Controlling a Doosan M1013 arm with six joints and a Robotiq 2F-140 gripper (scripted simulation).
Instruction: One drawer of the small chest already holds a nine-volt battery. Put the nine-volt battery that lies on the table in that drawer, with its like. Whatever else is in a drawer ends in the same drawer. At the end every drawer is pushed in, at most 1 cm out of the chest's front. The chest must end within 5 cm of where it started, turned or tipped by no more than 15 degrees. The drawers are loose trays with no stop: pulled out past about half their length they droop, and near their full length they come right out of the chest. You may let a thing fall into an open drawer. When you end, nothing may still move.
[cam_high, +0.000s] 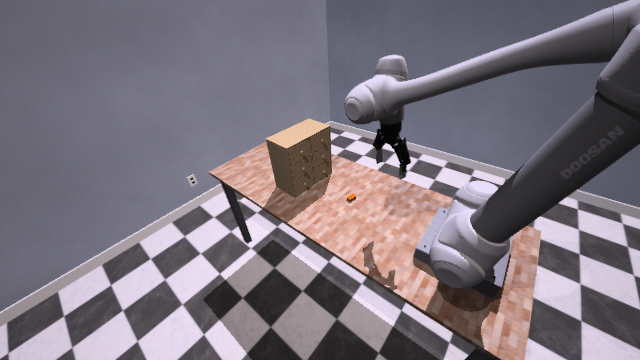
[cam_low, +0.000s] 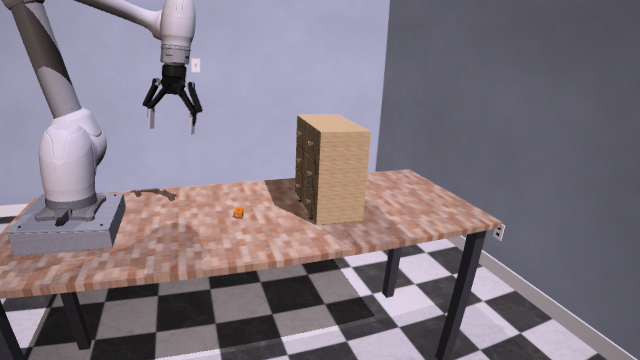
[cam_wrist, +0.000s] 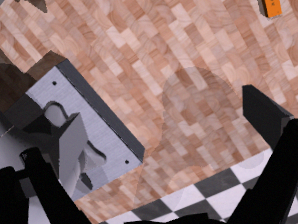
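The nine-volt battery (cam_high: 351, 198) (cam_low: 239, 213) is a small orange block lying on the table (cam_high: 320, 225) (cam_low: 225, 250) in front of the chest. Part of the battery (cam_wrist: 273, 7) shows at the top right edge of the wrist view. The small wooden chest (cam_high: 282, 167) (cam_low: 344, 175) stands upright, with two columns of drawers with small knobs. The drawers look pushed in; their contents are hidden. My gripper (cam_high: 391, 167) (cam_low: 171, 130) (cam_wrist: 161, 113) is open and empty, pointing down high above the table, on the robot-base side of the battery.
The robot's grey base plate (cam_high: 431, 235) (cam_low: 65, 237) (cam_wrist: 95, 115) sits at the table's end opposite the chest. The arm reaches over the table from there. The chest stands near the far end, with its drawer fronts facing the base.
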